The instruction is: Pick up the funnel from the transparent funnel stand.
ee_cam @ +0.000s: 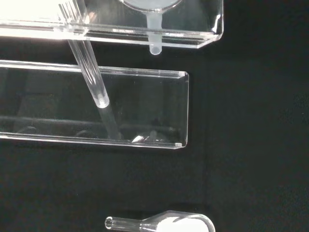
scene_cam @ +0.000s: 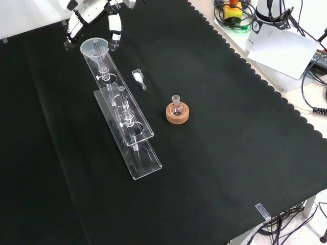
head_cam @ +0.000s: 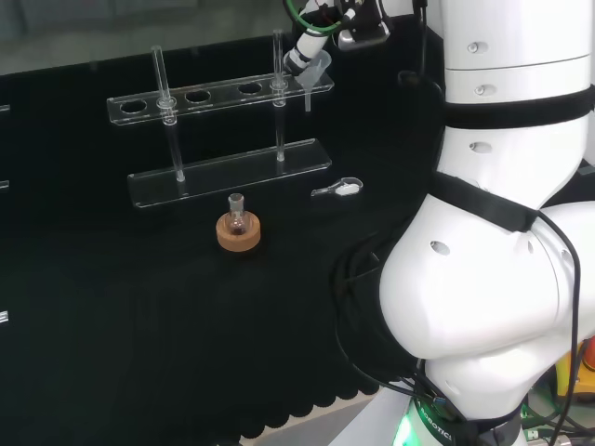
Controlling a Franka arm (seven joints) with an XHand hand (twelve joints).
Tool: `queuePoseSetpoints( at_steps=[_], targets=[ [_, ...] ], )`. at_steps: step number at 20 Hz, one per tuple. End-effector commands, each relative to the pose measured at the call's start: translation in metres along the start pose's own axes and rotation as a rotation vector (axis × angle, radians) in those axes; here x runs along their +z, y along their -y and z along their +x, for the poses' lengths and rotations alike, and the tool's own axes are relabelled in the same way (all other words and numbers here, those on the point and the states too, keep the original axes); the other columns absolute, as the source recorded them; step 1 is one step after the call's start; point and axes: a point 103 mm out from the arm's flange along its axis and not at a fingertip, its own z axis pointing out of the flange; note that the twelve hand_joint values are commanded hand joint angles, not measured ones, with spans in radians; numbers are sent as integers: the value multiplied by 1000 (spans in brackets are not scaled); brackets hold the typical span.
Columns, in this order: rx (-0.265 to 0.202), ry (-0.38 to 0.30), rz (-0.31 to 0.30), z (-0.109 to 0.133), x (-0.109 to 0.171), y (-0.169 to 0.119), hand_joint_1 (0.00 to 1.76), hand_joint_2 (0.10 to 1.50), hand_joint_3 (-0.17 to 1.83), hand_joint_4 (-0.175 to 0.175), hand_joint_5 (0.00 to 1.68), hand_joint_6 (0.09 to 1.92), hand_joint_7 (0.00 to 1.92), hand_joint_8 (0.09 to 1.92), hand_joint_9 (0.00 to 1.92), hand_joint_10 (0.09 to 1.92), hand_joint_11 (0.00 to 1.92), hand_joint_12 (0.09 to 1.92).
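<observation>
A clear plastic funnel [scene_cam: 95,47] sits in the end hole of the transparent funnel stand [scene_cam: 127,122], its stem [ee_cam: 154,36] hanging through the upper shelf [ee_cam: 193,38]. In the head view the funnel [head_cam: 318,70] is at the shelf's right end. The black and white hand [scene_cam: 91,11] hovers just above and behind it. Two fingers reach down, one on each side of the funnel's rim, with a gap to it. The hand [head_cam: 309,44] is open and holds nothing.
A small round flask on a cork ring [scene_cam: 177,111] stands on the cloth beside the stand. A small clear scoop with white powder [scene_cam: 138,76] lies between the flask and the funnel. Two upright rods [head_cam: 165,111] carry the shelf over the base plate [ee_cam: 145,111].
</observation>
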Motion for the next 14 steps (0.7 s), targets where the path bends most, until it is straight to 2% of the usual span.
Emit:
queuePoseSetpoints(
  at_steps=[1, 7, 14],
  targets=[
    [10, 51, -29, 0, 10, -1, 628, 660, 411, -31, 149, 87, 48, 699, 252, 798, 350, 1435],
    [14, 91, -17, 3, 13, -6, 666, 648, 422, -31, 136, 87, 34, 692, 253, 795, 366, 1428],
    [19, 123, -7, 4, 14, -10, 730, 619, 472, -14, 152, 87, 39, 691, 284, 803, 417, 1400]
  ],
)
